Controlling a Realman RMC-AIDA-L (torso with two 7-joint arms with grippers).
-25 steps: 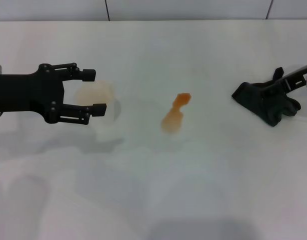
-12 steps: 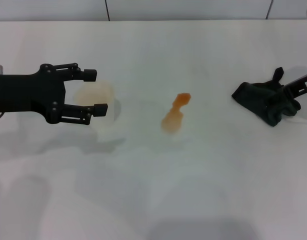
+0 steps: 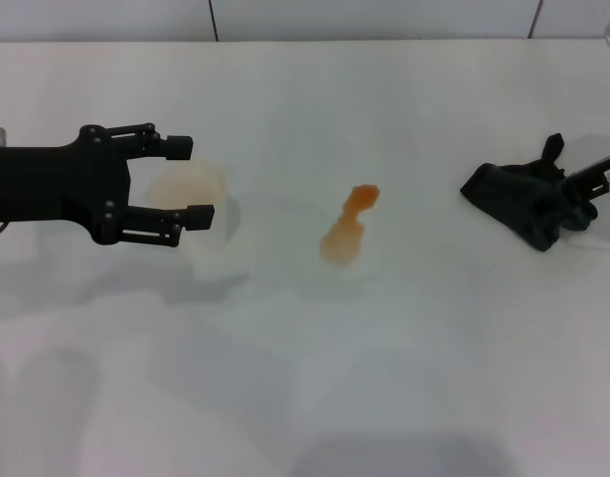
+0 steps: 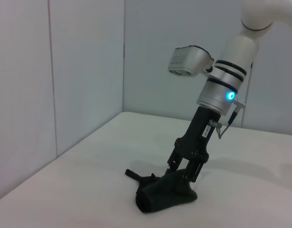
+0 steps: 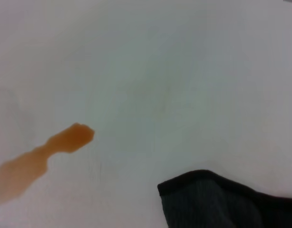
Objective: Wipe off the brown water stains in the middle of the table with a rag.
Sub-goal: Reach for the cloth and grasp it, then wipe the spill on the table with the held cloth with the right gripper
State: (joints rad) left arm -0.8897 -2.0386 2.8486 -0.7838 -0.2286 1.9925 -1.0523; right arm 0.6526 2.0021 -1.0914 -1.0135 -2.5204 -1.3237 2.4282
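Right hand (image 4: 184, 167) down on rag (image 3: 529, 204), fingers closing on it. Left hand (image 3: 186, 181) wide open above pale patch. Stain (image 3: 347, 226) mid-worktop (image 3: 384, 358).

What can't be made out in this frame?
- Right hand: its fingertips sink into the rag in the left wrist view; the head view's edge crops the arm, so the grip is unclear.
- Pale patch: the left hand covers part of it in the head view.
- Brown water stains: cut by the right wrist view's edge.

One rag (image 3: 529, 204), one stain (image 3: 348, 225), one pale patch, two grippers
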